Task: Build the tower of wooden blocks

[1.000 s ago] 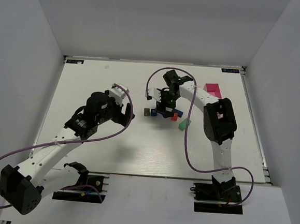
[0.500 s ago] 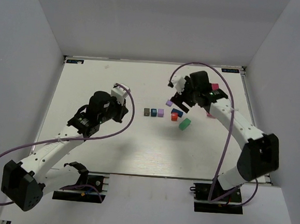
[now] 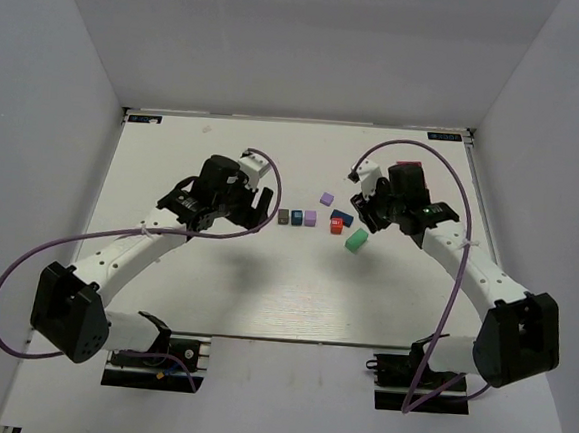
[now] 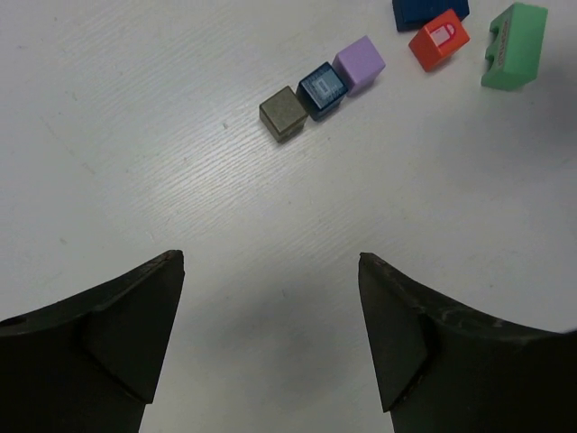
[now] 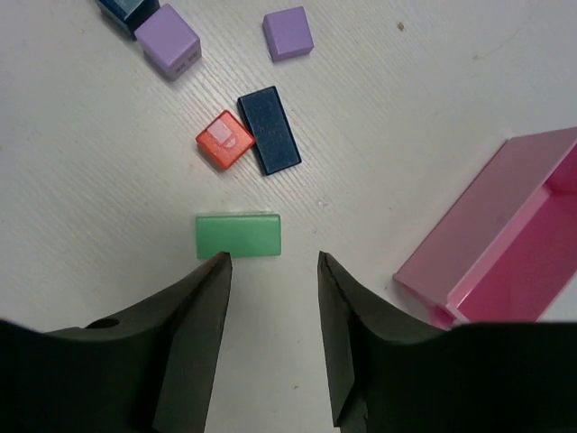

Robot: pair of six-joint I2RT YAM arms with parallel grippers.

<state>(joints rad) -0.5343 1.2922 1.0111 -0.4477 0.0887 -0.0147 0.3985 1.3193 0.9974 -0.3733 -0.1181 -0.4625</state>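
Observation:
The wood blocks lie loose and flat on the white table, none stacked. A dark grey block (image 3: pixel 283 217), a blue block (image 3: pixel 296 217) and a purple block (image 3: pixel 309 218) touch in a row. A second purple block (image 3: pixel 326 198), a dark blue flat block (image 3: pixel 342 218), a red block (image 3: pixel 336 226) and a green block (image 3: pixel 356 241) lie to their right. My left gripper (image 3: pixel 263 206) is open and empty, just left of the row (image 4: pixel 282 113). My right gripper (image 3: pixel 362 210) is open and empty, with the green block (image 5: pixel 238 236) just beyond its left fingertip.
A pink rectangular tray (image 5: pixel 505 234) stands open just right of my right gripper; in the top view it (image 3: pixel 408 170) is partly hidden behind the right arm. White walls close the table at the left, back and right.
My right arm lifted off the block cluster and swung right, then came down near the green block. My left gripper moved right and farther in, towards the grey block.

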